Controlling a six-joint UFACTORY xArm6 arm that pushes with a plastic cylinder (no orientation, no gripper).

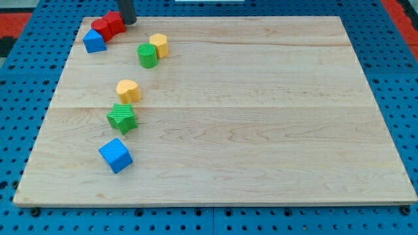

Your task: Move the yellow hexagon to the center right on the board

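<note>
The yellow hexagon [159, 44] stands near the board's top left and touches a green cylinder [147, 55] on its lower left. My tip [128, 22] is at the board's top edge, up and to the left of the hexagon and apart from it. The tip sits against the right side of two red blocks [108, 26]. A second yellow block [128, 90], rounder in shape, lies lower down on the view's left.
A blue block [94, 41] touches the red blocks at the top left corner. A green star [122, 118] sits just below the rounder yellow block. A blue cube [115, 155] lies at the lower left. The wooden board [274, 130] rests on a blue pegboard.
</note>
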